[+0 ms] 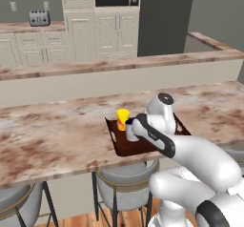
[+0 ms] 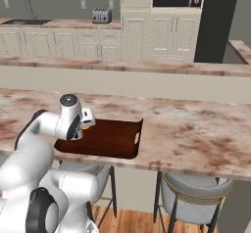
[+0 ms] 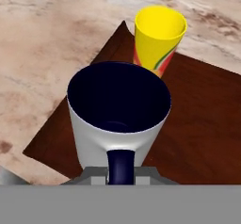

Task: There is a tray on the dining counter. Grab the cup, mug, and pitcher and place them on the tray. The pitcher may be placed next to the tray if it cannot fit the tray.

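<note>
My jaws pinch the mug point(image 3: 118, 119) by its handle, center frame over the tray point(image 3: 197, 124), just below the cup point(image 3: 159, 37) standing at upper right; releasing this close risks nudging the cup over, I'd judge.

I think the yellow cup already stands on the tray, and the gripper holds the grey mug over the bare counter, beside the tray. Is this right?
Not quite. The mug, held by its handle in the gripper, is over the tray, close beside the cup, not over the bare counter; the hand view shows this.
</note>
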Controlling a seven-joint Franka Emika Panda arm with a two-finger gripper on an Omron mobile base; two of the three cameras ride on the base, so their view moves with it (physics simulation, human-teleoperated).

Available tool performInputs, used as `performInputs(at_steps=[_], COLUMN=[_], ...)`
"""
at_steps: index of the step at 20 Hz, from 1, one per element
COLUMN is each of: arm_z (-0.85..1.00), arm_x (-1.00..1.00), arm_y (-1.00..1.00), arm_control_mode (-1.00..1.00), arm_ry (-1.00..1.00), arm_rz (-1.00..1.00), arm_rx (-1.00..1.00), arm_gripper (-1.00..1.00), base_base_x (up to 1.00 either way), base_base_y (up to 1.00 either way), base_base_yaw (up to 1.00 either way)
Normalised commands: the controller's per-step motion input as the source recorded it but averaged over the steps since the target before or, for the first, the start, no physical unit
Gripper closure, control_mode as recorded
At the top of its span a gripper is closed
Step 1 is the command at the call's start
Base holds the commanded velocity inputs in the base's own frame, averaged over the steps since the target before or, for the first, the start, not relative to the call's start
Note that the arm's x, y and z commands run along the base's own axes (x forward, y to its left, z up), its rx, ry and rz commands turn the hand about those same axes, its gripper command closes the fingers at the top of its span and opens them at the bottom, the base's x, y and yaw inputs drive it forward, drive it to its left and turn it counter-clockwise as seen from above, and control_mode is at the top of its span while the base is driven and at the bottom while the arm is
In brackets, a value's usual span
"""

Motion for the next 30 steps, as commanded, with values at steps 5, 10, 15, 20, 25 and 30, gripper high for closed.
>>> performInputs(at_steps=[5, 10, 15, 20, 25, 30], arm_z=[-0.26, -0.22, -0.19, -0.22, -0.22, -0.15], arm_x=[0.17, 0.13, 0.11, 0.1, 0.14, 0.05], arm_y=[0.07, 0.1, 0.02, 0.0, 0.0, 0.01], arm_control_mode=[-1.0, -1.0, -1.0, -1.0, -1.0, -1.0], arm_ry=[0.0, 0.0, 0.0, 0.0, 0.0, 0.0], arm_rz=[0.0, 0.0, 0.0, 0.0, 0.0, 0.0], arm_rx=[0.0, 0.0, 0.0, 0.0, 0.0, 0.0], arm_gripper=[1.0, 1.0, 1.0, 1.0, 1.0, 1.0], base_base_x=[0.0, 0.0, 0.0, 0.0, 0.0, 0.0], base_base_y=[0.0, 0.0, 0.0, 0.0, 0.0, 0.0], base_base_yaw=[0.0, 0.0, 0.0, 0.0, 0.0, 0.0])
